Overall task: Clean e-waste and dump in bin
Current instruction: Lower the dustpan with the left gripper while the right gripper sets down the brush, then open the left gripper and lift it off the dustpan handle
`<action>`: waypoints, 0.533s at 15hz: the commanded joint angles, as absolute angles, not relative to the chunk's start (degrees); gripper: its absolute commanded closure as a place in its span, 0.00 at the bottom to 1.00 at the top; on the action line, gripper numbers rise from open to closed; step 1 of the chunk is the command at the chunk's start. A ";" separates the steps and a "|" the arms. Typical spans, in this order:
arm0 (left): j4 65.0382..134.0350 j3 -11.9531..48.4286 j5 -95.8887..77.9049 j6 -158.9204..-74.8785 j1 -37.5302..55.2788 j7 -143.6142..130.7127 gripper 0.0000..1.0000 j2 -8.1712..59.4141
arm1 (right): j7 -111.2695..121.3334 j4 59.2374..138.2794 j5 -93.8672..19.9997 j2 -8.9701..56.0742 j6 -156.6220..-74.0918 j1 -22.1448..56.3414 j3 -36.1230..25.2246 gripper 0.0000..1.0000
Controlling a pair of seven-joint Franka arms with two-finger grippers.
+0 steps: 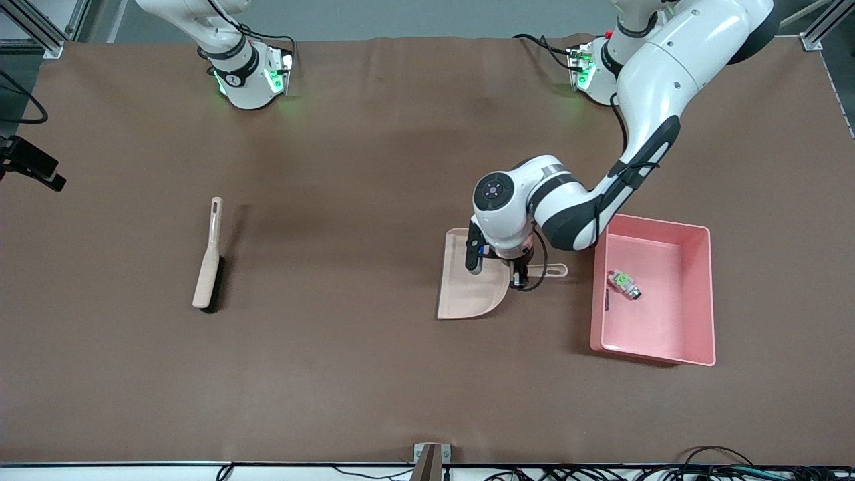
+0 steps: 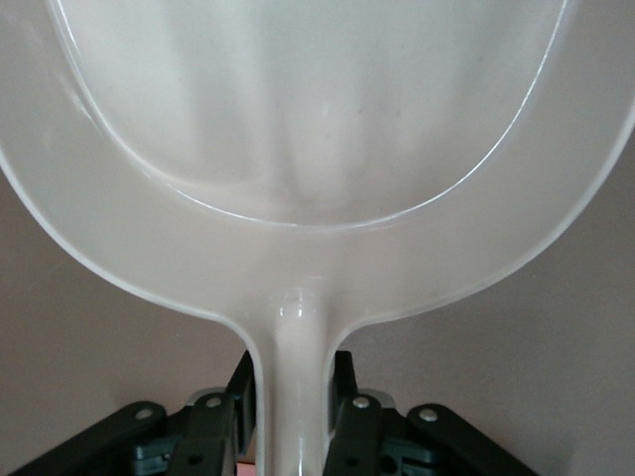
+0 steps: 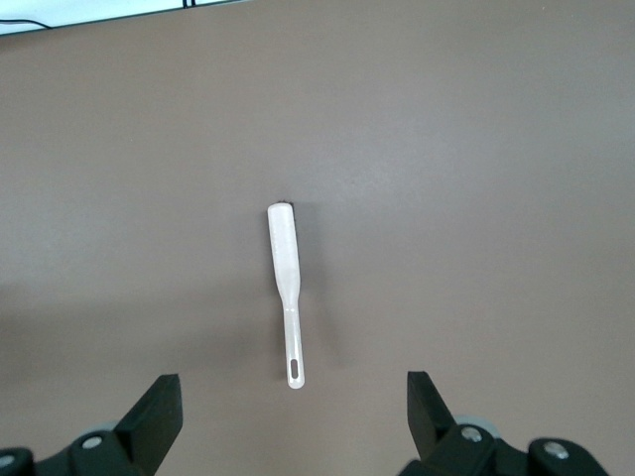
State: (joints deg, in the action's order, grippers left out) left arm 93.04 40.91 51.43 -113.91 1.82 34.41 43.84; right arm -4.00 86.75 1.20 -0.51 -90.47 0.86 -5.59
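Observation:
The pink bin (image 1: pixel 712 300) stands toward the left arm's end of the table. The white e-waste part with a green mark (image 1: pixel 624 283) lies in it. A small dark piece (image 1: pixel 606 300) lies against the bin's inner wall beside it; I cannot tell if it is the maroon block. My left gripper (image 1: pixel 519 270) is low beside the bin, opening around the handle of the beige dustpan (image 1: pixel 467 287), which lies flat on the table. In the left wrist view the gripper (image 2: pixel 293 362) has its fingers on both sides of the handle, and the dustpan (image 2: pixel 317 149) holds nothing. My right gripper (image 3: pixel 290 382) is open and empty, high over the brush.
The beige brush with black bristles (image 1: pixel 208 257) lies toward the right arm's end of the table and also shows in the right wrist view (image 3: pixel 283 248). A brown cloth (image 1: pixel 347 374) covers the table. My right gripper juts in at the table's edge.

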 commanded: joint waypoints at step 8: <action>76.92 41.74 37.19 -99.69 -1.13 22.60 0.00 35.09 | 0.08 86.92 1.49 -0.62 -89.38 0.18 -5.19 0.00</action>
